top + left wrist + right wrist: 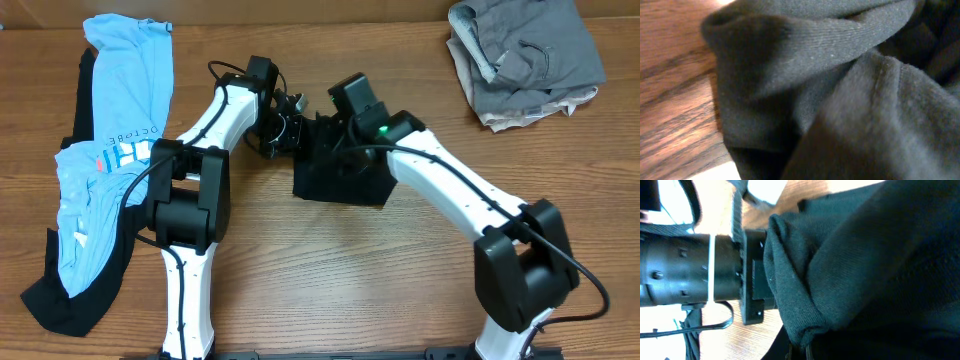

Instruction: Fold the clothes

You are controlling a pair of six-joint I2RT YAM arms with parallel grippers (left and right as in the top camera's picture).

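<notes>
Far left: light-blue tee (125,100), printed lettering, lies crumpled lengthwise on a second black garment (70,300). Both are loose and unfolded, with wavy edges.

Left of centre: left gripper (290,130), jaws clenched. In the right wrist view, dark cloth is bunched against its tip, so it looks to be gripping the black shirt (345,175).

Centre: the black shirt is gathered into a compact, roughly square bundle between the two arms, its lower part resting on the worktop (330,280). Up close it is a matte, fine-ribbed knit, soft and thick, with rolled folds and one seam line. No label is in sight.

Right of centre: right gripper (318,130), jaws shut, apparently pinching the same shirt. The fingertips are buried in cloth.

Far right, top: grey garment (530,50) heaped over a beige piece (500,118), rumpled.

Progress, as I judge it: the shirt is mid-fold, partly doubled and not laid flat. The left pile and right heap are untouched, so most of the job is left.
</notes>
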